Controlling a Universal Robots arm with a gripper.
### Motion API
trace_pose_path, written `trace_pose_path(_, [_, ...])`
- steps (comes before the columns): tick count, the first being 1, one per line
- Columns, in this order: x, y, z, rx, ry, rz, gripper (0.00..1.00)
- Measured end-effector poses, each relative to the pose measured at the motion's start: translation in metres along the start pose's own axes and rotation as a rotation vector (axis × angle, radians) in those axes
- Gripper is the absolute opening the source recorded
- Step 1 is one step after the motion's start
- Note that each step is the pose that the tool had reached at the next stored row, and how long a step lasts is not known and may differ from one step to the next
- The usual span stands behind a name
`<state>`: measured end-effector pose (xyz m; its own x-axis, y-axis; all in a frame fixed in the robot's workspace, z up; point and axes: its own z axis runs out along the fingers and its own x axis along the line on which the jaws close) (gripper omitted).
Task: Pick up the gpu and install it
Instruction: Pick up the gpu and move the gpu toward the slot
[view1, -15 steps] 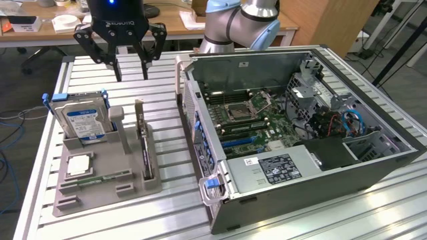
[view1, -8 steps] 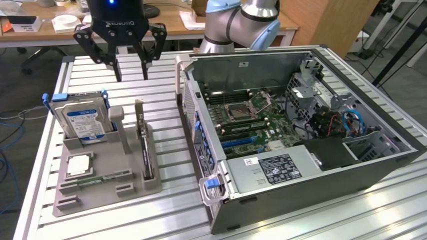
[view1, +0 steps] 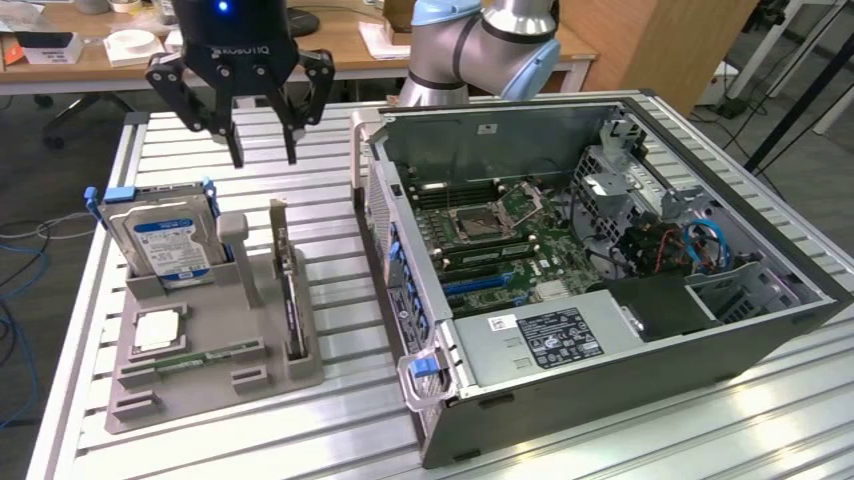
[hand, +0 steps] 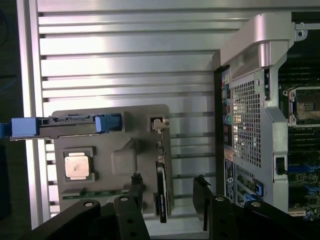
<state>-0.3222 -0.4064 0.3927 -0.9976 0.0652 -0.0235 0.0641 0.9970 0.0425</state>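
**Scene layout, exterior view, left to right**

1. Left of frame: a grey parts holder lies on the slatted aluminium table. A hard drive in a blue frame stands upright at its far end. In front of the drive, a processor and a memory stick lie flat in their recesses.
2. Right-hand edge of the holder: the gpu stands on its long edge in a narrow slot, with its silver end bracket at the far end. Nothing touches it.
3. Upper left of centre: the gripper hangs above the far end of the holder, clear of every part. Its jaws are spread wide and hold nothing. In the wrist view, the thin top edge of the card lies in the gap between the two fingertips, nearer one of them.
4. Centre to right of frame: the computer case lies on its side with the panel off and the motherboard exposed. No card is seated in the expansion slots.

**Step in hand**

Judged as the approach to the pick. The card is not yet grasped, and installation has not begun.

**Requirements of the grasp**

- Centre the card's edge between the jaws.
- Descend straight down, clear of the holder walls and the nearby drive.
- Close across the card's thin faces, not along its length.
- Keep the card vertical on lift-out so that it does not bind in the slot.
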Motion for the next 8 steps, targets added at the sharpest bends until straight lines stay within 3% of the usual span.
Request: trace_pose_path(8, [-0.0004, -0.0069, -0.0001, 0.0021, -0.0001, 0.0, 0.53])
